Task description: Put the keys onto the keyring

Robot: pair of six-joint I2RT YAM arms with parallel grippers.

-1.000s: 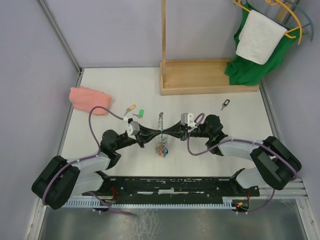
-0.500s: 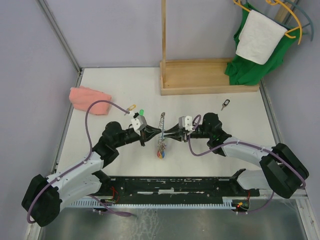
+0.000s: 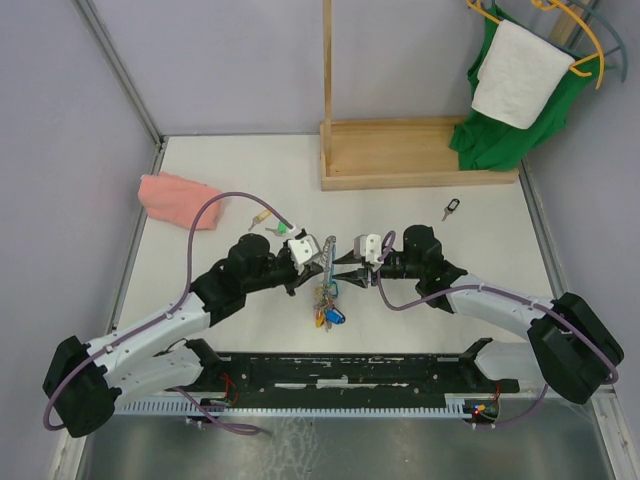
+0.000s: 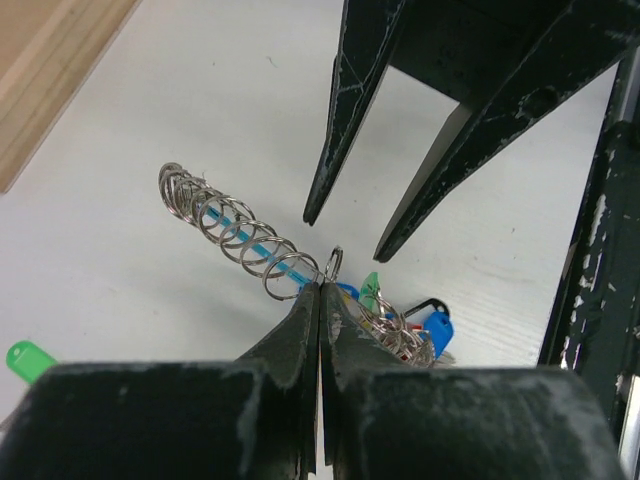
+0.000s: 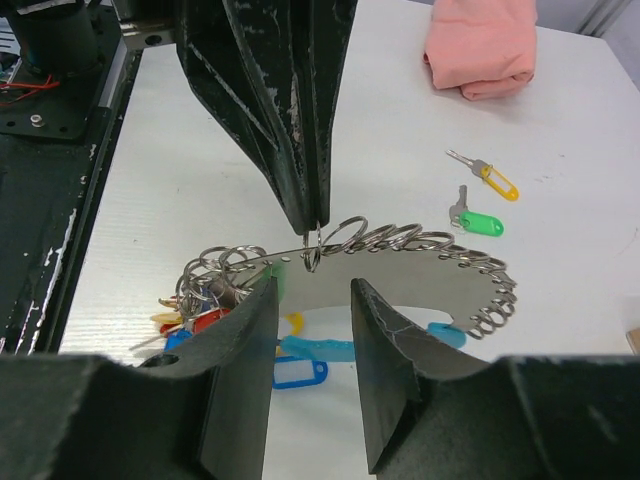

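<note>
The keyring (image 5: pixel 420 272) is a curved silvery strip strung with many small rings; it also shows in the top view (image 3: pixel 329 245) and the left wrist view (image 4: pixel 228 225). A bunch of keys with coloured heads (image 3: pixel 328 312) hangs at its near end. My left gripper (image 4: pixel 320 288) is shut on one small ring (image 5: pixel 313 250) of the keyring. My right gripper (image 5: pixel 312 295) is open, both fingertips on the right side of the strip near that ring, not touching it. Loose green (image 3: pixel 284 229), yellow (image 3: pixel 262 216) and black (image 3: pixel 451 209) keys lie on the table.
A pink cloth (image 3: pixel 178 197) lies at the far left. A wooden stand (image 3: pixel 400 150) stands at the back. A green garment and white towel (image 3: pixel 510 90) hang on hangers at the back right. Blue tags (image 5: pixel 300 372) hang from the keyring.
My left gripper has turned and come down a little. The keyring has tilted, and its bunch of keys has shifted nearer and a little right.
</note>
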